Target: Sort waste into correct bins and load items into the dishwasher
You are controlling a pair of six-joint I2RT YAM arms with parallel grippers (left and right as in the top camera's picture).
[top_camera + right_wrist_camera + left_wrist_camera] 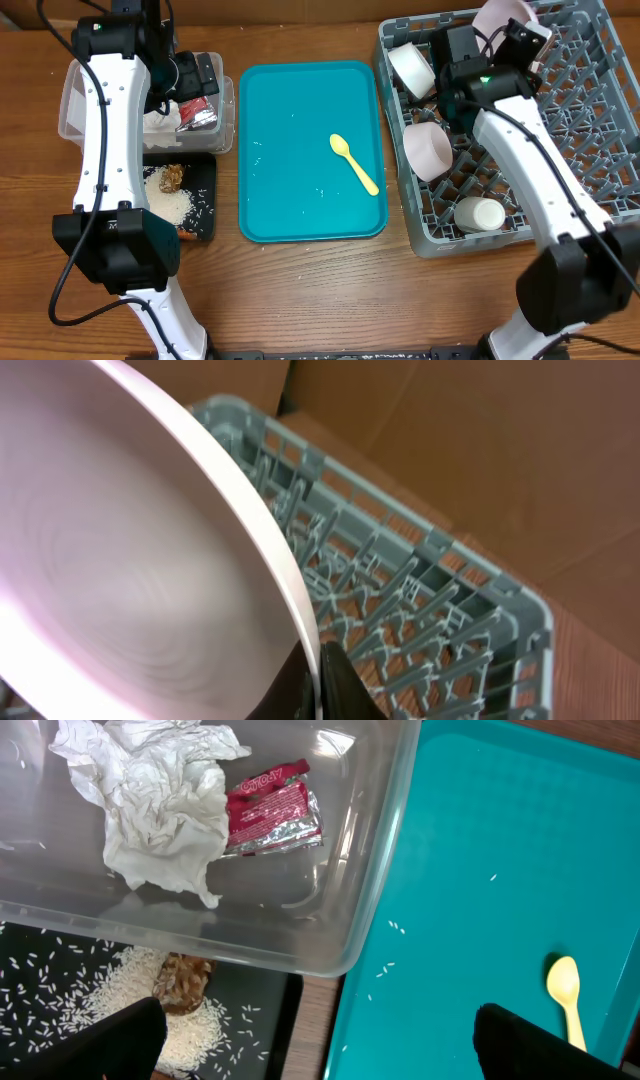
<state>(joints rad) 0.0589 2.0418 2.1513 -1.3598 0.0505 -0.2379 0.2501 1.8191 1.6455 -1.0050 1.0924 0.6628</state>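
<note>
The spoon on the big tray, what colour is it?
Yellow, plain with no pattern. The spoon shows best in the overhead view.

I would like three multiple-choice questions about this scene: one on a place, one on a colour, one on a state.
1. Where does the yellow spoon lie? A) grey rack B) teal tray C) black tray
2. What colour is the wrapper in the clear tub? A) red B) green C) blue
3. How is the left gripper? A) shut, empty B) open, empty C) shut on the spoon
Answers: 1 B, it rests on the tray's floor; 2 A, red with silver foil; 3 B, its fingers stand wide apart.
</note>
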